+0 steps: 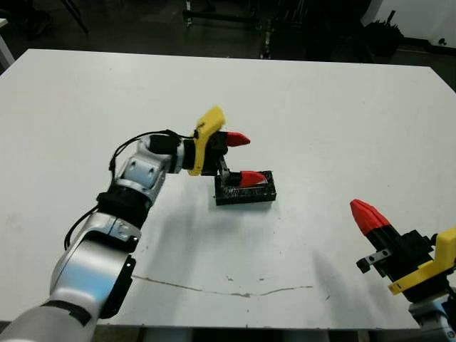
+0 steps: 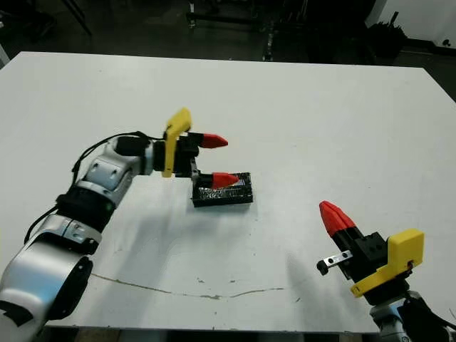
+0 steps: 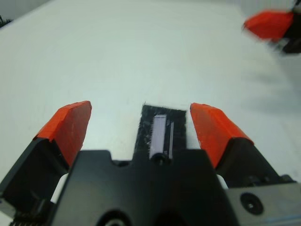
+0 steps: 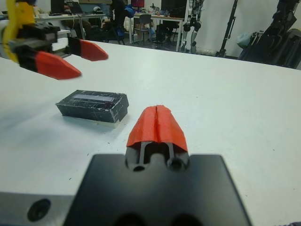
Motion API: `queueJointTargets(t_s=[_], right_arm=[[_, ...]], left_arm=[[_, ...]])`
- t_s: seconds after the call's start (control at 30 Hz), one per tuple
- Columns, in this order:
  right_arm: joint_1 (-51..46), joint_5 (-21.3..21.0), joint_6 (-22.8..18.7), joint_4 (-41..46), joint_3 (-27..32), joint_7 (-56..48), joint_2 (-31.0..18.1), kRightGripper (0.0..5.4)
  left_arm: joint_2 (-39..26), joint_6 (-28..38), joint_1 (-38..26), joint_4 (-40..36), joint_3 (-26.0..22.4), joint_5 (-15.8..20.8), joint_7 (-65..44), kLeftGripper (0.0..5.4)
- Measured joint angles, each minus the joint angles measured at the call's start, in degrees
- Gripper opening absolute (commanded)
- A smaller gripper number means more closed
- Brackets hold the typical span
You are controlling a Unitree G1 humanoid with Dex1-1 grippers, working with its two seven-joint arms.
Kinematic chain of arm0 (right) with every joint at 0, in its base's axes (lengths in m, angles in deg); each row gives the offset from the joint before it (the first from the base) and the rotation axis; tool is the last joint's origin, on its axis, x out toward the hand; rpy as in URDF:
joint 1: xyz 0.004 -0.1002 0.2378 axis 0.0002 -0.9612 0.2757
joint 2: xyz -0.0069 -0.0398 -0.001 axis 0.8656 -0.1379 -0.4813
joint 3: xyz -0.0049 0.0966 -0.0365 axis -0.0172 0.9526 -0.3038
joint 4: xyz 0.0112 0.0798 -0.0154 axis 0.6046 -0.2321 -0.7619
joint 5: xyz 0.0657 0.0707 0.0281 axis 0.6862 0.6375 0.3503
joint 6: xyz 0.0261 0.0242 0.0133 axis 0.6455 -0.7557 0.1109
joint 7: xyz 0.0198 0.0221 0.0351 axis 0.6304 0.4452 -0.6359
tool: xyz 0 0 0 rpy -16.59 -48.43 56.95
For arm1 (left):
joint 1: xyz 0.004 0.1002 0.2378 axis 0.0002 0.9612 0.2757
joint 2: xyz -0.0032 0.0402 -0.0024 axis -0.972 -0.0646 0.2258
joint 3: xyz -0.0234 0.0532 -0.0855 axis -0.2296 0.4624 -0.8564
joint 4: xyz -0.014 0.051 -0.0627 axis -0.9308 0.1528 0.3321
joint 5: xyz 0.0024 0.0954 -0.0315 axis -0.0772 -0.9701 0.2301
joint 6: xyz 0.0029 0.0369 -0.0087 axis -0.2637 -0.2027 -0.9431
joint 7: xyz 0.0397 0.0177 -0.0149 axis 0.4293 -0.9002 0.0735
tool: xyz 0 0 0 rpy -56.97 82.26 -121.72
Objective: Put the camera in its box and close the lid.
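With the glossy black lid (image 4: pixel 92 102) already sitting on the box (image 4: pixel 110 118) at mid-table, your left gripper (image 2: pixel 218 159) hangs over it spread wide, the right gripper (image 4: pixel 157 123) pinched empty near-right; press it flush next.

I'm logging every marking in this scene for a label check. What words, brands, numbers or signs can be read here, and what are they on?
None can be read.
Lid: a pale strip on its glossy top, with no legible text.
Left gripper and right gripper: no markings visible.
Table: plain white, apart from a thin crack line near the front edge.
Background room in the right wrist view: anything printed there is too small to read.
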Motion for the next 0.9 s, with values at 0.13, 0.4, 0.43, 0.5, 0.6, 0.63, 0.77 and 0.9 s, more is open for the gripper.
queueJointTargets(t_s=[0.13, 0.4, 0.43, 0.5, 0.6, 0.63, 0.77, 0.9], right_arm=[[0.29, 0.08, 0.01, -0.25, 0.13, -0.32, -0.09, 0.0], [1.27, 0.52, -0.07, -0.46, 0.23, -0.51, -0.46, 0.0], [1.32, 0.55, -0.07, -0.51, 0.26, -0.6, -0.57, 0.0], [1.42, 0.56, -0.06, -0.56, 0.29, -0.62, -0.72, 0.0], [1.44, 0.58, -0.06, -0.54, 0.29, -0.56, -0.79, 0.0], [1.44, 0.55, -0.06, -0.53, 0.29, -0.53, -0.86, 0.0], [1.44, 0.58, -0.13, -0.42, 0.29, -0.35, -0.99, 0.0], [1.43, 0.56, -0.16, -0.37, 0.24, -0.18, -1.0, 0.0]], left_arm=[[-2.16, -8.27, 2.41, -10.39, -2.1, 5.56, 0.99, 5.39], [-2.88, -16.64, 7.85, -23.54, -5.74, 12.98, 9.61, 5.39], [-1.49, -16.95, 9.61, -25.82, -7.06, 13.91, 13.2, 5.39], [2.26, -17.67, 13.4, -30.74, -8.62, 14.8, 21.12, 5.3], [8.37, -18.36, 18.4, -38.19, -9.18, 14.33, 34.52, 4.96], [10.39, -18.39, 19.98, -40.66, -8.85, 13.51, 39.07, 4.8], [13.8, -17.1, 23.13, -44.12, -6.21, 11.27, 46.75, 4.24], [14.17, -15.55, 24.77, -44.71, -2.4, 8.79, 49.95, 3.64]])
